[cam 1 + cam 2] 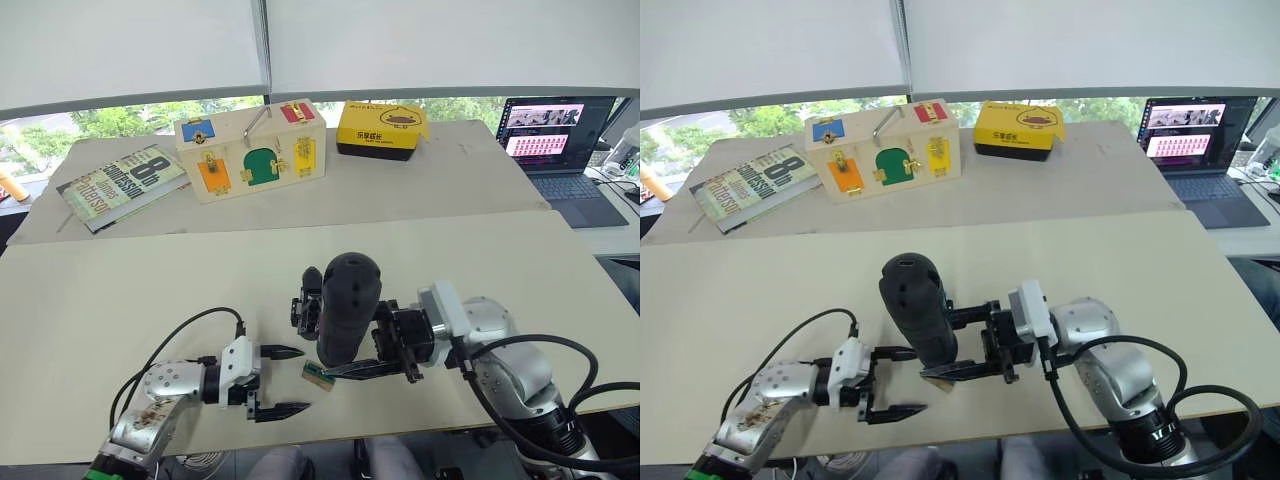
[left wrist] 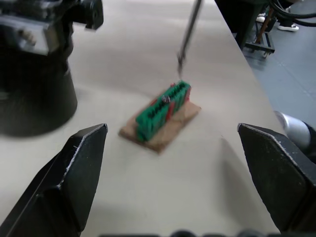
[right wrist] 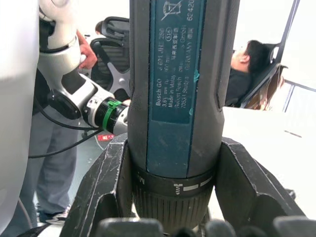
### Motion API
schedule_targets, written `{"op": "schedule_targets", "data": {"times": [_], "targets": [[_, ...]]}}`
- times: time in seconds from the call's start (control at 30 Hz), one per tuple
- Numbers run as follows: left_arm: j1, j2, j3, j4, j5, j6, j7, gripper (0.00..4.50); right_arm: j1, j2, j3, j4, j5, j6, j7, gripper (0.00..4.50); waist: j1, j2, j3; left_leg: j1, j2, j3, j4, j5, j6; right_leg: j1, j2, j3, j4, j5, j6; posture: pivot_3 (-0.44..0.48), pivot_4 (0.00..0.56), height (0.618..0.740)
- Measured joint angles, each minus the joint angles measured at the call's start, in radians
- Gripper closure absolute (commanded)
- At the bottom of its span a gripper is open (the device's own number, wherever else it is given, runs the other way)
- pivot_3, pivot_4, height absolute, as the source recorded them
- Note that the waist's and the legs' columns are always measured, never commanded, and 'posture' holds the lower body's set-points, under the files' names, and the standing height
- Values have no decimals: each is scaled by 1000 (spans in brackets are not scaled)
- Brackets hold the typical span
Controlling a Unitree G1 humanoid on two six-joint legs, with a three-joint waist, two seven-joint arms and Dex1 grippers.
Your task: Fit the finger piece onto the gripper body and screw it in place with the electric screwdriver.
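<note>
My right gripper (image 1: pixel 335 345) is shut on the electric screwdriver (image 1: pixel 348 300), a thick dark cylinder held nearly upright near the table's front edge. Its thin metal bit (image 2: pixel 186 34) points down, with the tip just above a small green-brown tray (image 2: pixel 163 116). The gripper body (image 1: pixel 305 303), a chunky black block, stands just behind the screwdriver. My left gripper (image 1: pixel 288 381) lies low on the table left of the tray, open, with nothing between its fingers. I cannot make out the finger piece.
At the back of the table are a wooden lock box (image 1: pixel 250 148), a book (image 1: pixel 118 183) and a yellow box (image 1: pixel 382 128). A laptop (image 1: pixel 560 140) sits at the far right. A seated person (image 3: pixel 249 61) is in the background.
</note>
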Motion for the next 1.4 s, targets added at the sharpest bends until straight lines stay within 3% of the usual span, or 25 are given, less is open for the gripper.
{"op": "schedule_targets", "data": {"times": [0.4, 0.67, 0.87, 1.4], "targets": [[-23, 93, 186, -183, -214, 182, -2, 0, -95, -87, -124, -70, 173, 130, -57, 2598, 6, -1, 1, -1, 0, 0, -1, 0, -1, 0, 0, -1, -1, 0, 0, 0, 150, 740], [-86, 101, 233, -187, -251, 215, -11, 0, -183, -124, -205, -61, 284, 245, -137, 2598, 6, -1, 1, -1, 0, 0, -1, 0, -1, 0, -1, -2, -1, 0, 0, 0, 150, 740], [-146, 83, 238, -147, -251, 215, 5, 0, -278, -150, -234, 37, 327, 357, -208, 2598, 6, -1, 1, -1, 0, 0, -1, 0, 0, 0, -1, -2, -2, 0, 0, 0, 150, 740], [-184, 46, 233, -98, -228, 231, 23, 0, -427, 18, -171, 150, 292, 438, -337, 2598, -4, -1, 1, -2, -1, 0, 0, 0, 0, -2, -1, -9, -1, 1, -1, 0, 150, 740]]}}
